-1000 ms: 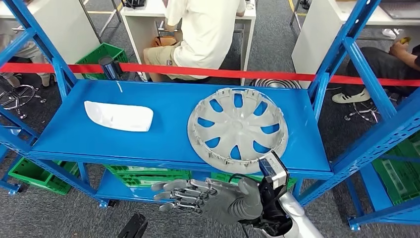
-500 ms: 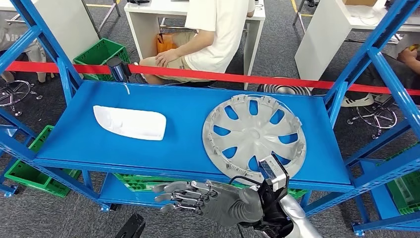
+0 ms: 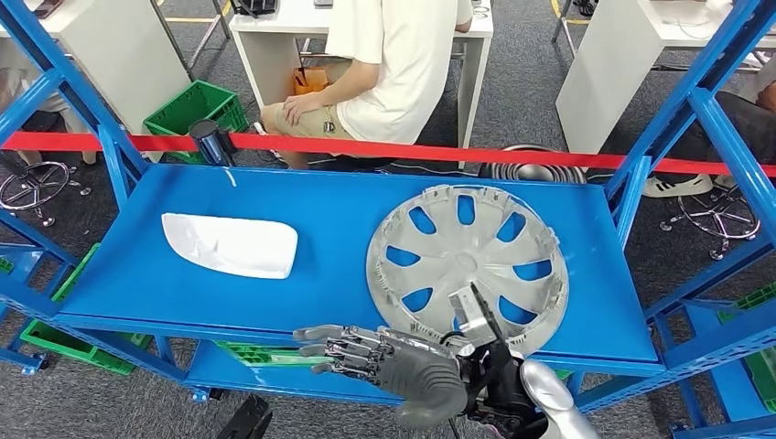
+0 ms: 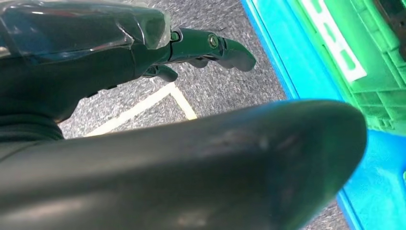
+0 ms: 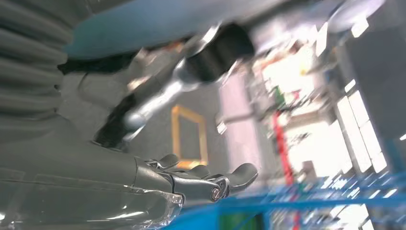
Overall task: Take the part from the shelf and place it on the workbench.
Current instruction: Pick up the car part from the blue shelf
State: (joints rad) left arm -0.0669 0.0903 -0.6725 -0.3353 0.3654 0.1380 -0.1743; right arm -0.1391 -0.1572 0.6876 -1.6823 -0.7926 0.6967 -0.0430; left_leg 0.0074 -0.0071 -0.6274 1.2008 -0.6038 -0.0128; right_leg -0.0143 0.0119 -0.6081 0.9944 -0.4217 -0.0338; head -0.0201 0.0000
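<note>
Lying flat on the right half of the blue shelf (image 3: pixel 329 215): a silver wheel cover (image 3: pixel 465 263), spoked and round, its near rim reaching the shelf's front edge. Resting on the left half, well apart from it: a white curved part (image 3: pixel 231 244). Neither piece touched by a hand.

Held out below the shelf's front edge, just under the wheel cover's near rim: the right hand (image 3: pixel 384 363), palm sideways, fingers spread and extended toward the left, gripping nothing. Seen again from the right wrist (image 5: pixel 191 184) with fingers straight and apart, against a blurred background of shelving and red tape.

Seen from the left wrist, hanging low over grey carpet: the left hand (image 4: pixel 143 52), thick thumb in the foreground, darker fingers stretched out with nothing between them, open. Just beside it, a blue lower shelf edge and a green crate (image 4: pixel 364 52).

Stretched across behind the shelf at rail height: a red barrier tape (image 3: pixel 384 148). Beyond it, seated at a white desk (image 3: pixel 274 23): a person in a pale shirt (image 3: pixel 393 55), one hand on the knee. Set on the floor to the left of the person: another green crate (image 3: pixel 192 105). Standing at the shelf's back left corner: a dark cylindrical object (image 3: pixel 209 143), too small to identify. Parked at the far left: a chair base (image 3: pixel 32 183) with castors.
</note>
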